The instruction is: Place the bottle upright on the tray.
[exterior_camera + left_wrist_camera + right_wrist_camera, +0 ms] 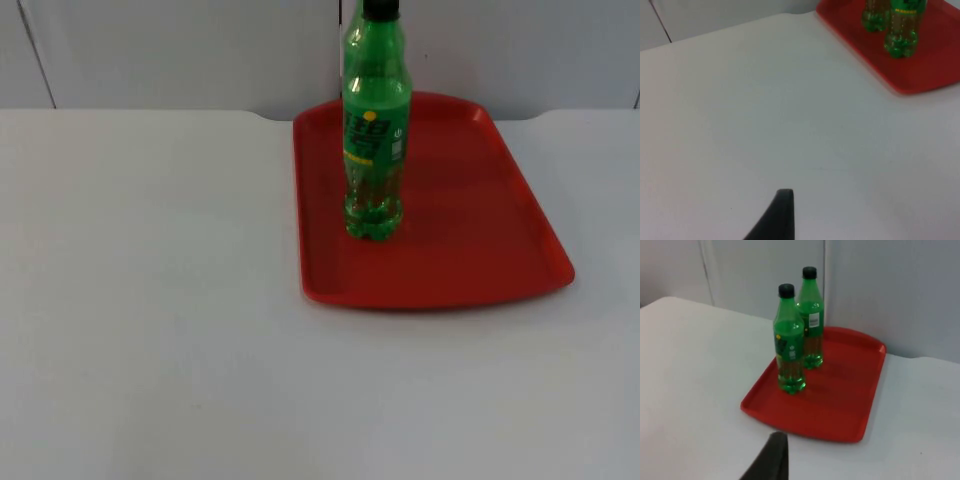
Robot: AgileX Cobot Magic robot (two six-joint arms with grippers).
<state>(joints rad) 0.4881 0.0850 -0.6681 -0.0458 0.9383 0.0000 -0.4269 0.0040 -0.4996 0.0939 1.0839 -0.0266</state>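
Two green plastic bottles with black caps stand upright on the red tray (pixel 470 230). In the top view the nearer bottle (pixel 375 130) stands on the tray's left half and almost hides the other one behind it. The right wrist view shows both, the nearer bottle (pixel 789 340) and the farther bottle (pixel 810 320), side by side on the tray (pixel 840 405). My right gripper (pixel 772 460) hangs well short of the tray and holds nothing. My left gripper (pixel 782 215) waits over bare table, far from the tray (pixel 935 55), and the bottle bases (pixel 901 30) are a long way off.
The white table runs wide to the left of and in front of the tray. The grey partition wall (pixel 180 50) stands right behind the tray's far edge.
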